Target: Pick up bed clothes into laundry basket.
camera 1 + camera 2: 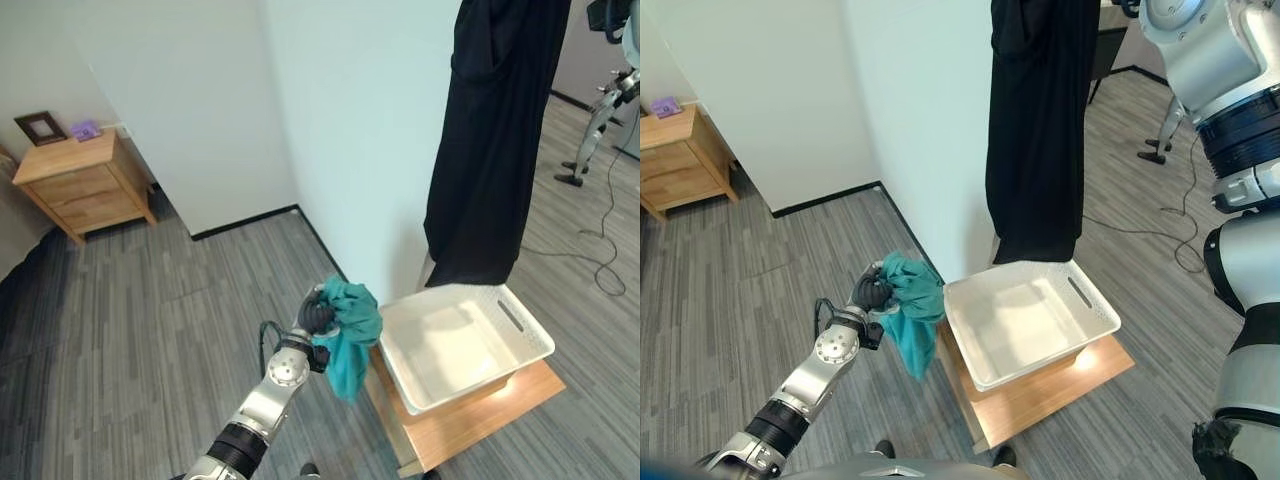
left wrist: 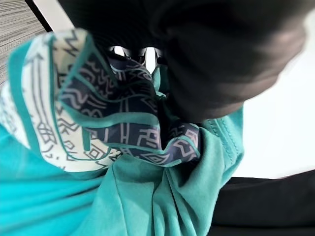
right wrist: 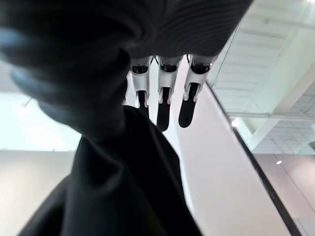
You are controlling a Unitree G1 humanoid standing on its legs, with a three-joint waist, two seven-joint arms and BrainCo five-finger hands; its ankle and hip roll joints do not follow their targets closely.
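My left hand (image 1: 317, 316) is shut on a teal garment (image 1: 350, 330), which hangs bunched just left of the white laundry basket (image 1: 480, 380). In the left wrist view the teal cloth (image 2: 162, 196) shows a white and navy patterned part (image 2: 123, 128) tucked under the hand's dark cover. A long black garment (image 1: 490, 150) hangs down from above, its lower end at the basket's far rim. My right hand (image 3: 162, 93) holds it up high, fingers fairly straight beside the black cloth (image 3: 113, 187). The basket's inside looks bare.
The basket stands on a low wooden platform (image 1: 500, 410) against a white wall corner (image 1: 370, 130). A wooden nightstand (image 1: 80, 185) with a picture frame (image 1: 40, 127) stands at the far left. Grey plank floor (image 1: 180, 320) lies open to the left.
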